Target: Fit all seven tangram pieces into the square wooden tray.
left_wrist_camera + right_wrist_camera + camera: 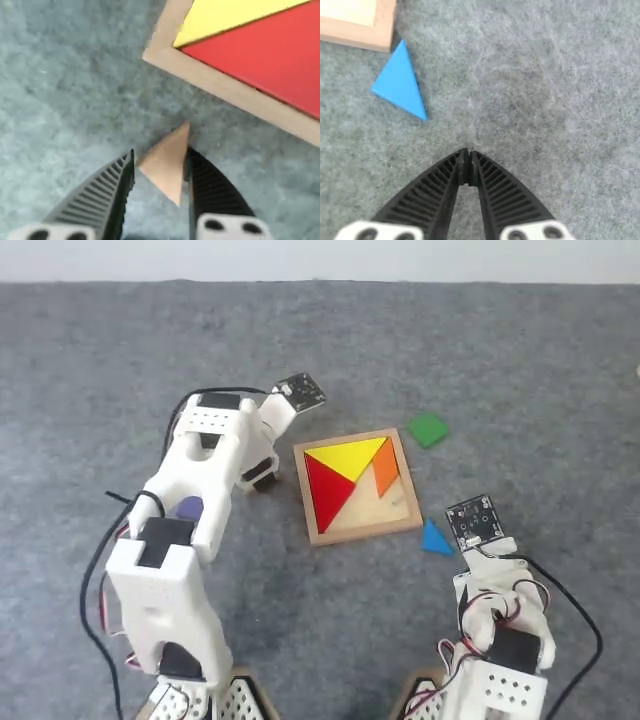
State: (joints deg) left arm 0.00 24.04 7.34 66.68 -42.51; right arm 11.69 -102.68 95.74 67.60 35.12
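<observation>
Step in hand: the square wooden tray holds three of seven pieces, a large red triangle, a large yellow triangle and a smaller orange piece, so I judge the job under half done. My left gripper is down on the felt just beside the tray's outer edge, fingers parted astride a small tan wooden triangle. One finger touches its side and the other sits just beside its corner. It does not look like a firm pinch to me.

Next move: I would squeeze until both pads bear on the tan triangle, lift it over the rim, and turn it to suit the bare wood in the near part of the tray, beside the red and orange pieces.

Grey felt table: it carries the tray at centre and the loose pieces around it.

My right gripper: fingers pressed together on nothing, low over bare felt near the tray's corner.

Green square piece: on the felt just beyond the tray's far corner.

Blue triangle: flat on the felt, one point just beside the tray's corner, near my right gripper.

Purple piece: under my left arm and mostly hidden, so I cannot tell its shape.

In the way: the raised rim stands between the tan triangle and its slot. My left arm covers the purple piece.
</observation>
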